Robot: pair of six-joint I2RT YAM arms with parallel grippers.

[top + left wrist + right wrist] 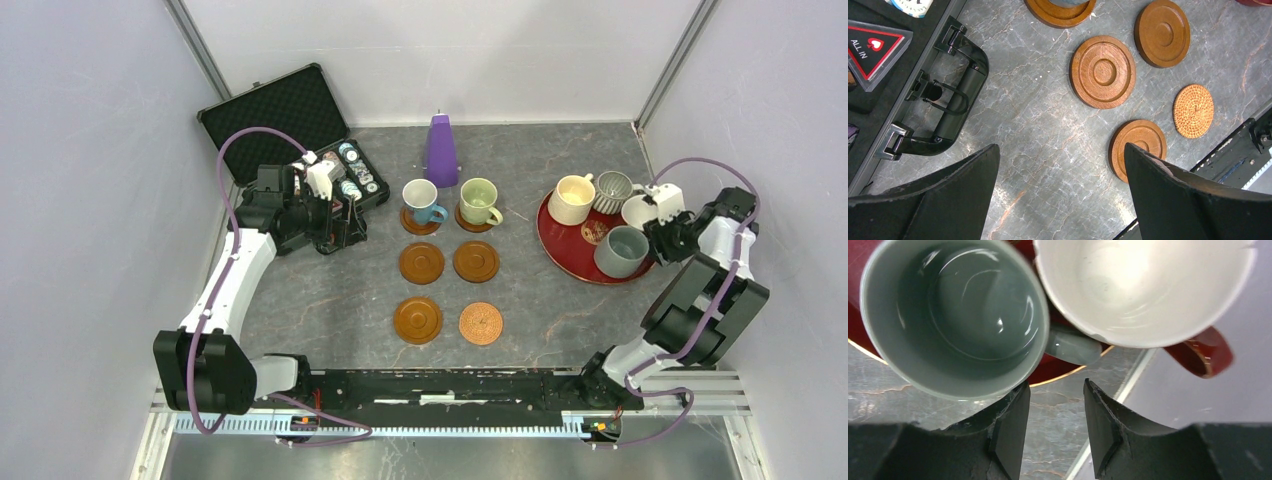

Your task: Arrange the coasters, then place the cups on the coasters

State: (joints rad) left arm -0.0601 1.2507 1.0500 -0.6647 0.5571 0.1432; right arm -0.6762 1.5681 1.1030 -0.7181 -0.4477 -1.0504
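Six coasters lie in two columns mid-table. The far pair carry the blue cup (pixel 420 197) and the pale green cup (pixel 477 198). Three ringed coasters (pixel 421 263) and the woven coaster (pixel 481 323) are bare. On the red tray (pixel 565 252) stand the cream cup (pixel 570 198), the ribbed grey cup (pixel 612 189), the red cup (pixel 1143 290) and the grey-teal cup (pixel 953 315). My right gripper (pixel 1056 385) hovers just short of the grey-teal cup's handle (pixel 1073 346), jaws narrowly apart with nothing between them. My left gripper (pixel 1060 147) is wide open over bare table near the black case (pixel 943 105).
An open black case (pixel 285 115) with poker chips sits at the back left. A purple cone (pixel 441 148) stands behind the blue and green cups. The tray lies close to the table's right edge and the wall.
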